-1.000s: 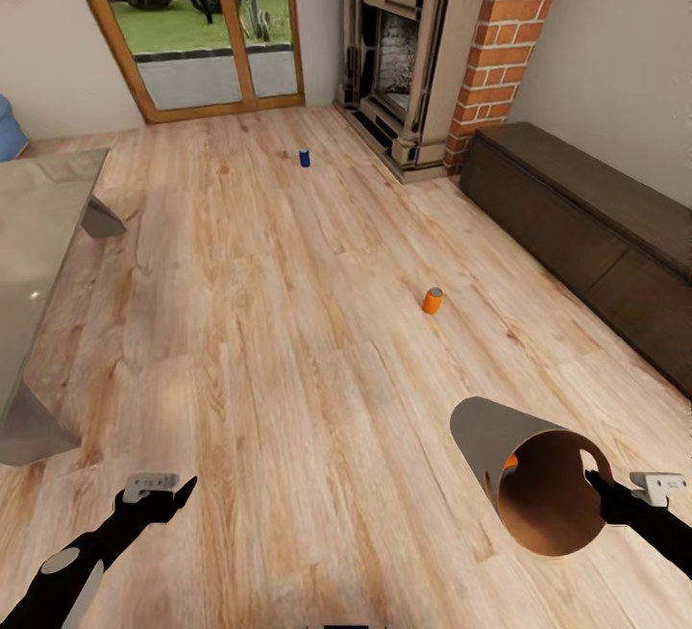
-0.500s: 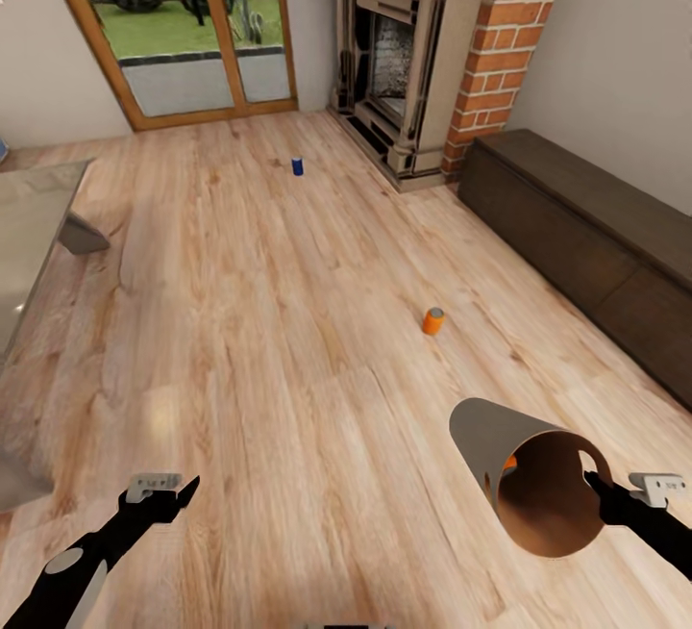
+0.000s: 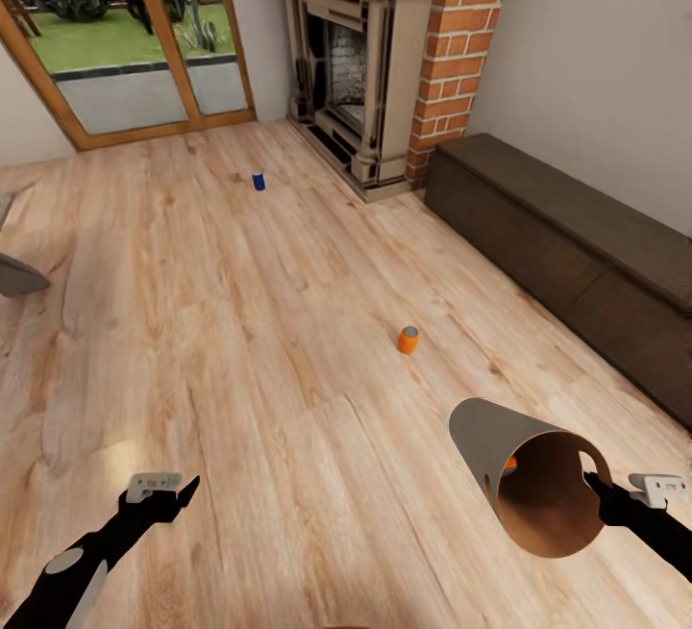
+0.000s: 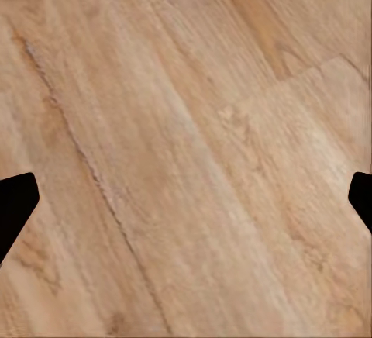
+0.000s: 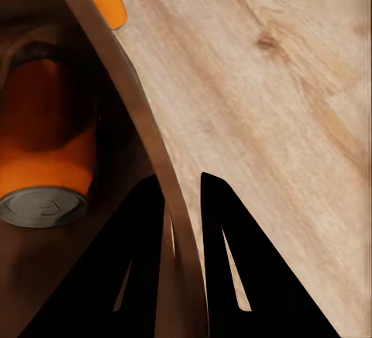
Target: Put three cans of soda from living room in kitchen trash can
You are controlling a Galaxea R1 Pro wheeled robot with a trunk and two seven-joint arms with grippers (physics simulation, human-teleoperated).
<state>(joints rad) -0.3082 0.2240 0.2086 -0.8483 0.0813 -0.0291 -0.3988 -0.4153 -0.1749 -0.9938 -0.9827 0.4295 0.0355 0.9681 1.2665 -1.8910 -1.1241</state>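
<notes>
The right gripper (image 5: pixel 182 198) has its two black tapered fingers clamped on the thin rim of the trash can (image 3: pixel 500 446), one finger inside the wall and one outside. The bin is a smooth tapered cylinder, grey outside and coppery-brown inside, tilted with its mouth toward the robot. An orange can in the bin (image 5: pixel 46 144) lies within, grey metal end showing. The left gripper (image 3: pixel 163 494) hangs over bare floor, fingers spread wide and holding nothing. On the grained light wood floor (image 3: pixel 240 340) an orange can (image 3: pixel 408 339) stands just beyond the bin. A blue can (image 3: pixel 259 181) stands far off near the brick fireplace (image 3: pixel 384 62). A long dark cabinet (image 3: pixel 567 244) lines the right wall.
</notes>
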